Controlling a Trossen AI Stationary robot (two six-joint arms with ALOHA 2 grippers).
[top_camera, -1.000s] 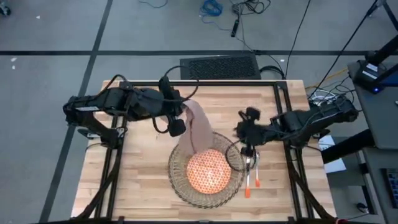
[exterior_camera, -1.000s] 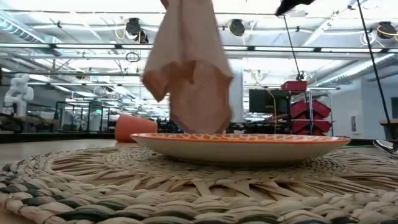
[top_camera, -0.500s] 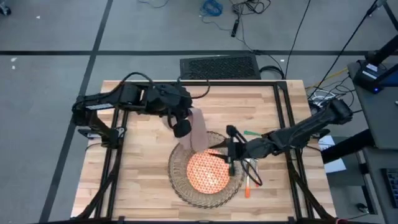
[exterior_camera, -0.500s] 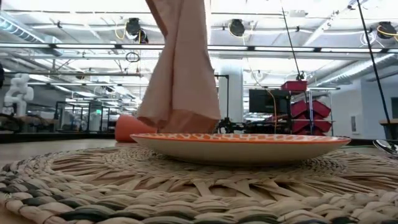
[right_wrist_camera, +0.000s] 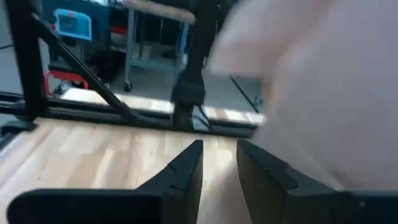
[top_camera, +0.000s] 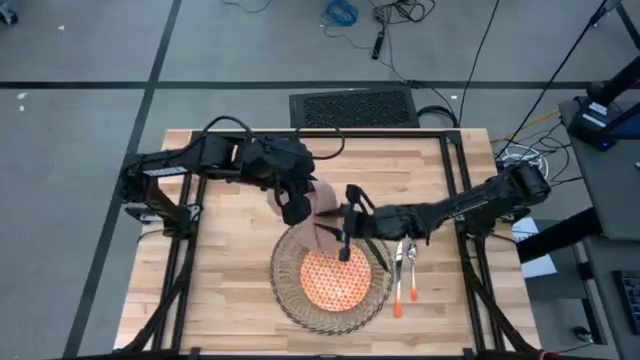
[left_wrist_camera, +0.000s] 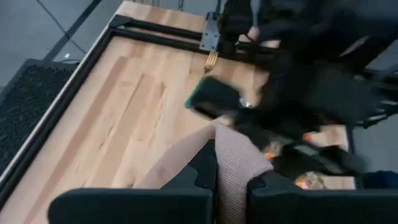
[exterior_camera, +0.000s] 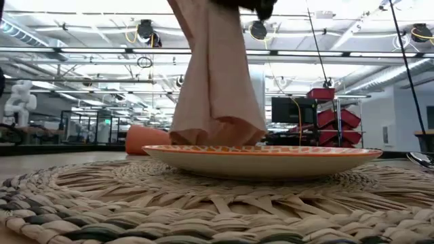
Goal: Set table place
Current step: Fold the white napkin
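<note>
Table (top_camera: 225, 290): light wood top on a black frame, both arms reaching in over it.
Placemat (top_camera: 290, 298): round woven mat lying flat near the front middle of the table; in the low view its weave (exterior_camera: 203, 203) fills the foreground.
Plate (top_camera: 333, 283): orange-patterned, centred on the placemat; the low view shows its rim (exterior_camera: 271, 160) resting on the weave.
Napkin (top_camera: 325, 215): beige cloth hanging from the left gripper over the far edge of the plate. In the low view the lower folds (exterior_camera: 217, 102) reach down to about the plate's far rim; contact cannot be told.
Left gripper (top_camera: 296, 208): above the far rim of the placemat, fingers clamped on the napkin's top; the left wrist view shows cloth (left_wrist_camera: 233, 168) pinched between the two dark fingers (left_wrist_camera: 205, 168).
Right gripper (top_camera: 347, 222): arm stretched across from the right side, tip just beside the hanging napkin over the plate's far side. Right wrist view shows the fingers (right_wrist_camera: 186, 168) slightly apart, nothing between them, pale cloth (right_wrist_camera: 336, 93) close on one side.
Cutlery (top_camera: 405, 270): orange-handled pieces lying on the table just right of the placemat, partly under the right arm.
Cup (exterior_camera: 146, 139): orange, seen in the low view behind the plate; not visible in the high view.
</note>
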